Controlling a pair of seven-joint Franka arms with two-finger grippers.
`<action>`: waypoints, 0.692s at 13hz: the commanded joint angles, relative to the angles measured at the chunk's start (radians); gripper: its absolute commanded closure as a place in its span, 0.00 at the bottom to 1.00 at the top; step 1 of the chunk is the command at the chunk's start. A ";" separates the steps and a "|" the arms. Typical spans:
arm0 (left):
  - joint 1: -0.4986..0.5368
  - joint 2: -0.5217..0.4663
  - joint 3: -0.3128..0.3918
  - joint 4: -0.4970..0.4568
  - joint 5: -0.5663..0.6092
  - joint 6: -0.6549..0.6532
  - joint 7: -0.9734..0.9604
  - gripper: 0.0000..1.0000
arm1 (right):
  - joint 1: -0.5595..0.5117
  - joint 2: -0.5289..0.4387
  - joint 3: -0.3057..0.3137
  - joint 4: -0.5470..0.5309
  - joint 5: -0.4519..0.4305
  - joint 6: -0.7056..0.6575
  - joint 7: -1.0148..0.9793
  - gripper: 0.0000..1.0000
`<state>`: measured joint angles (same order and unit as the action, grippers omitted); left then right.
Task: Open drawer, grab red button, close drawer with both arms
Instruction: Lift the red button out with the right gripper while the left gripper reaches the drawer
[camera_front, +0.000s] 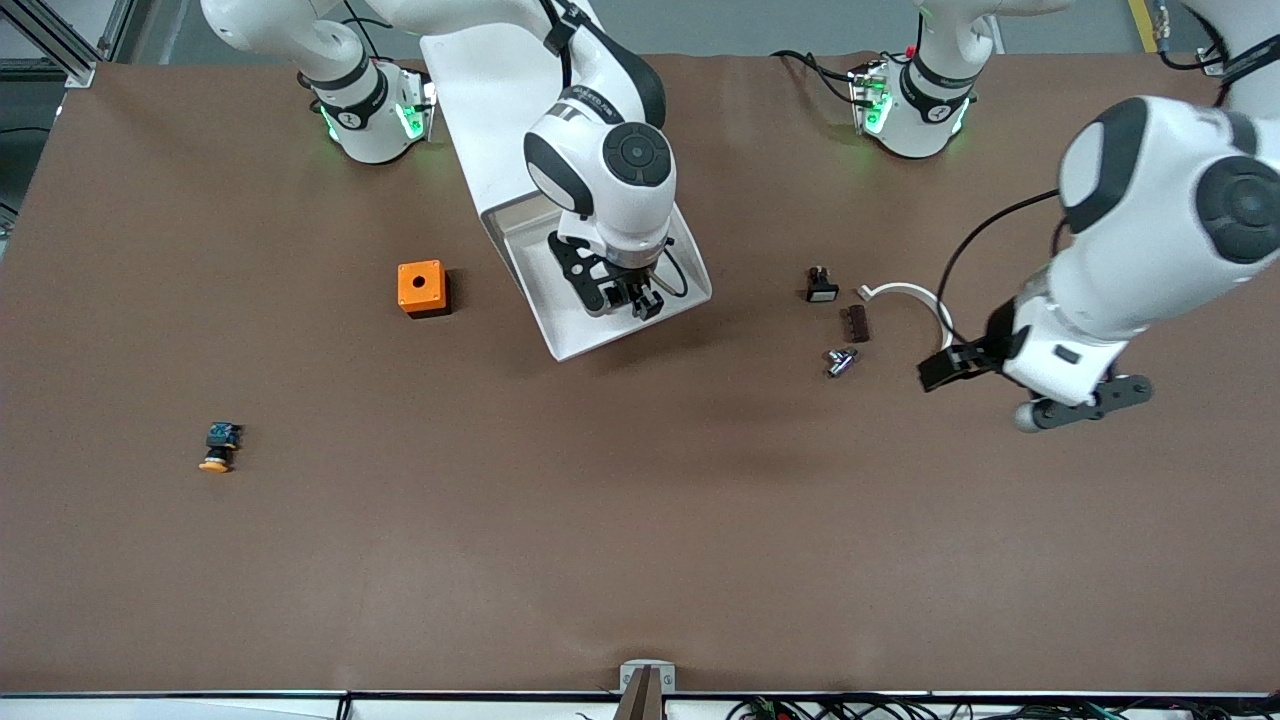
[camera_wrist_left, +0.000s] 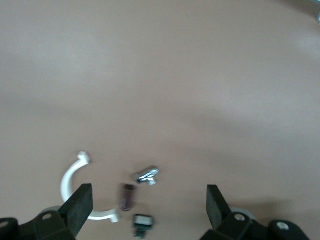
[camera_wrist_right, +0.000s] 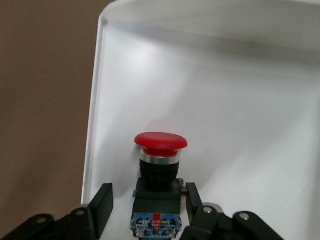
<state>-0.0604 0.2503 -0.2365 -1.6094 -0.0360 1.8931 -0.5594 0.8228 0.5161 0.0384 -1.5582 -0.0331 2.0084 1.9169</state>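
Button lying in the open drawer, between the right gripper fingers, about body-wide, not pinching yet. Best to drop squarely, then squeeze the dark body. Left gripper gaping, empty, moving near clutter at 3 o'clock.

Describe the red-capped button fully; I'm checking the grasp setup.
The button has a round, glossy red mushroom cap, a silvery ring under it, a black collar, and a dark body with blue and red details at its base. It looks like plastic with a metal ring. It lies inside the open white drawer, on the tray floor. The right gripper straddles its body, jaws open on either side. They are not pinching it yet.
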 joint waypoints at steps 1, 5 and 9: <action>-0.053 0.003 -0.020 -0.073 0.021 0.098 -0.129 0.00 | 0.006 0.013 -0.008 0.052 -0.004 -0.011 0.017 1.00; -0.172 0.096 -0.020 -0.072 0.076 0.188 -0.339 0.00 | 0.010 0.013 -0.008 0.052 -0.005 -0.011 0.016 1.00; -0.260 0.196 -0.020 -0.072 0.080 0.309 -0.459 0.00 | -0.026 0.004 -0.008 0.102 0.004 -0.078 -0.114 1.00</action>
<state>-0.2901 0.4080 -0.2582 -1.6861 0.0202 2.1489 -0.9674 0.8221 0.5172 0.0309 -1.5079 -0.0329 1.9889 1.8827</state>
